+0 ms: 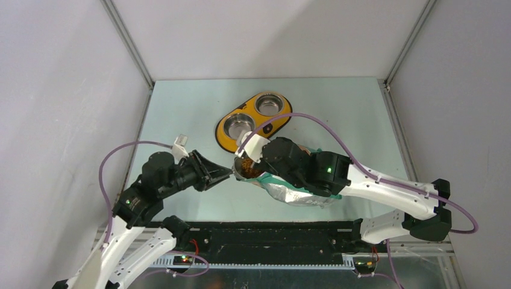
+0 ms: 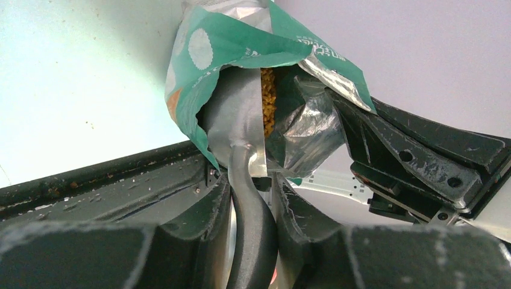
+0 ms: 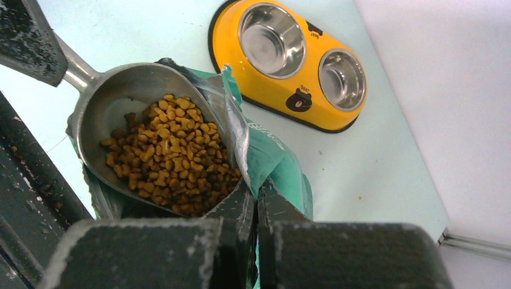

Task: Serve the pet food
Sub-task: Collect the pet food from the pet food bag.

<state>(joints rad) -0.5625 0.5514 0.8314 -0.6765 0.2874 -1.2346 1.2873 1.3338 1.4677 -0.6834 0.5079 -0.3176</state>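
A pale green worktop (image 1: 181, 108) sits between plain grey-white walls (image 1: 60, 90). Just on the near side of a yellow two-bowl feeder (image 1: 255, 115), the pet food (image 3: 169, 156) lies heaped in the bowl of a metal scoop (image 3: 108, 102). The scoop sits in the mouth of a teal bag (image 3: 274, 162) that is held up sideways. The heap's long axis follows the scoop, running sideways past the feeder's near end, with the handle toward the left arm (image 1: 156, 180) and the open end into the bag. The left jaws, partly spread, clamp the scoop's handle. The right jaws are pressed together, pinching the bag's rim.
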